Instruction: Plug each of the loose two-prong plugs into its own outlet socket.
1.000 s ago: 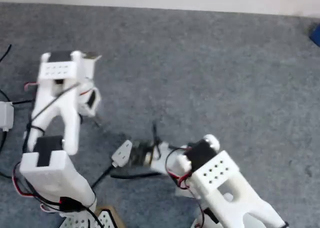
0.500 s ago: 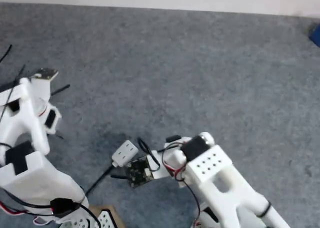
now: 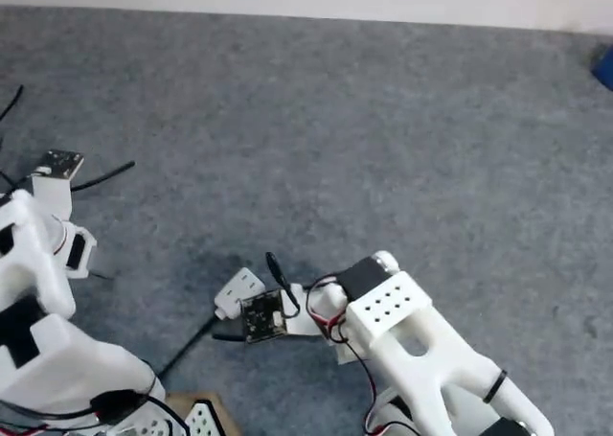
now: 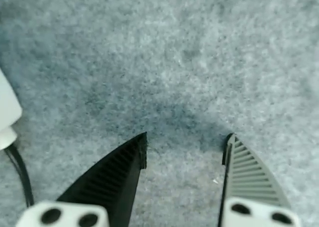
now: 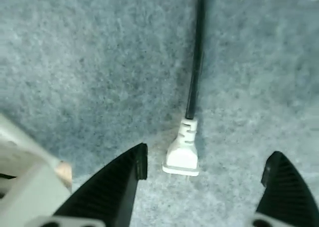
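A white two-prong plug (image 5: 182,151) lies flat on the grey carpet, its black cord (image 5: 196,52) running away from it. My right gripper (image 5: 207,154) hangs open just above the plug, one black finger on each side and neither touching it. In the high view the plug (image 3: 239,291) is hidden under the right arm's wrist (image 3: 287,316). My left gripper (image 4: 187,139) is open over bare carpet, with nothing between its fingers. Beside it, a white block (image 4: 7,114) with a black cord (image 4: 20,174) shows partly; I cannot tell whether it is a plug or a socket.
The left arm (image 3: 38,254) stands at the far left edge, with black cables (image 3: 101,175) on the carpet next to it. A wood-edged base (image 3: 196,415) sits at the bottom edge. A blue object (image 3: 605,67) pokes in at the far right.
The left arm swung left, away from the middle, toward the left edge. The right arm's wrist turned and shifted slightly left toward the plug. The plug itself stayed put.
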